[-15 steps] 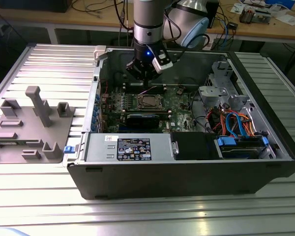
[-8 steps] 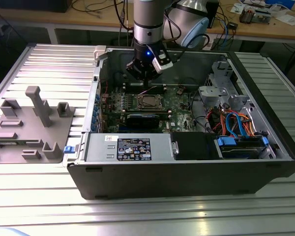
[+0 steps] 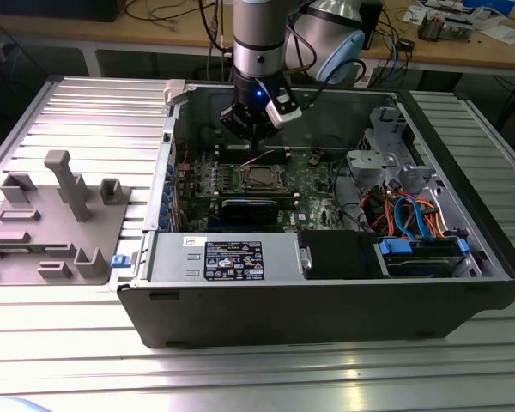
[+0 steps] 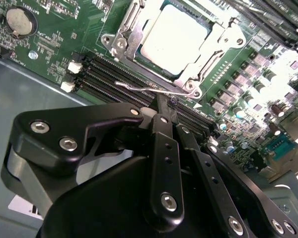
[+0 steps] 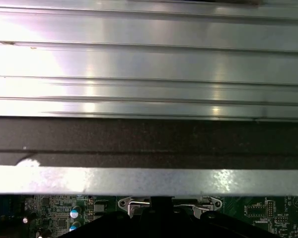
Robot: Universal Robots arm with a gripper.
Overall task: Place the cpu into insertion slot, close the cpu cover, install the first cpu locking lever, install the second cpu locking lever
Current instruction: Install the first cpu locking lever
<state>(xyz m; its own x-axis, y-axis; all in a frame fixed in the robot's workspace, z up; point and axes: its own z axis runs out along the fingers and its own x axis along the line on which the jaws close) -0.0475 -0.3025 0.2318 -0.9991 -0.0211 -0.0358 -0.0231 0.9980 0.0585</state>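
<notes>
The cpu, a silvery square chip, lies in the insertion slot on the green board. The cpu cover, a silver frame plate, lies flat around the chip. A thin wire locking lever runs along the socket's edge beside the black memory slots. My gripper has its black fingers drawn together, and their tips rest at this lever. In the exterior view the gripper hangs just behind the socket inside the open computer case.
The case walls enclose the board. A silver power supply box sits in front and a drive bay with coloured cables at the exterior view's right. A grey fixture plate lies on the ribbed aluminium table at the left.
</notes>
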